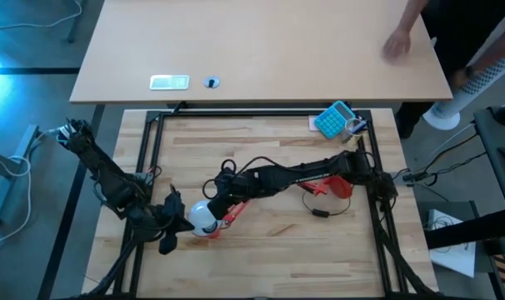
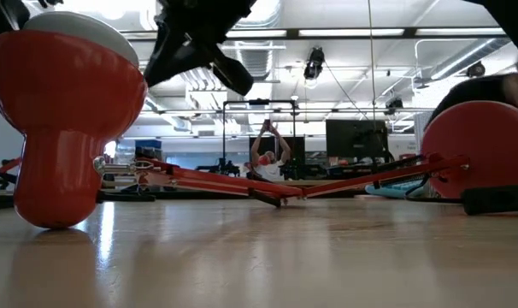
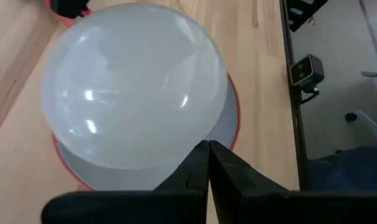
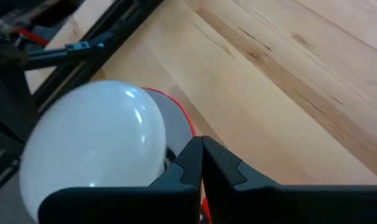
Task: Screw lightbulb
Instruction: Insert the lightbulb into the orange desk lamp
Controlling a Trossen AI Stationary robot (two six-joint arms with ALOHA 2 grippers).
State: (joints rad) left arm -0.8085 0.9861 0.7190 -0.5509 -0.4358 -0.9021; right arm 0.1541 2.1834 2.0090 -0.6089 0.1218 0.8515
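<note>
The white lightbulb (image 1: 202, 214) sits dome-up in the red desk lamp's cone shade (image 2: 62, 128). The shade stands on the table near the front left, and its screw base is hidden inside it. The bulb fills the left wrist view (image 3: 132, 87) and also shows in the right wrist view (image 4: 95, 143). My left gripper (image 3: 207, 152) is shut, with its tips at the dome's edge on the bulb's left. My right gripper (image 4: 201, 149) is shut, with its tips beside the shade's red rim (image 4: 185, 127) on the bulb's far right side. My left gripper's shut fingertips (image 3: 201, 155) lie against the edge of the bulb's dome (image 3: 188, 134), slanting down from the table's left; I cannot tell whether they touch it. My right gripper's shut fingertips (image 4: 191, 155) stand at the shade's rim, slanting down from the far right; I cannot tell whether they touch it.
The lamp's red jointed arm (image 2: 267, 184) lies along the table to its round red base (image 1: 340, 185) at the right, with a black cord (image 1: 323, 212) beside it. A teal calculator (image 1: 334, 119) lies at the far right. A person's hand (image 1: 397, 43) is over the far desk.
</note>
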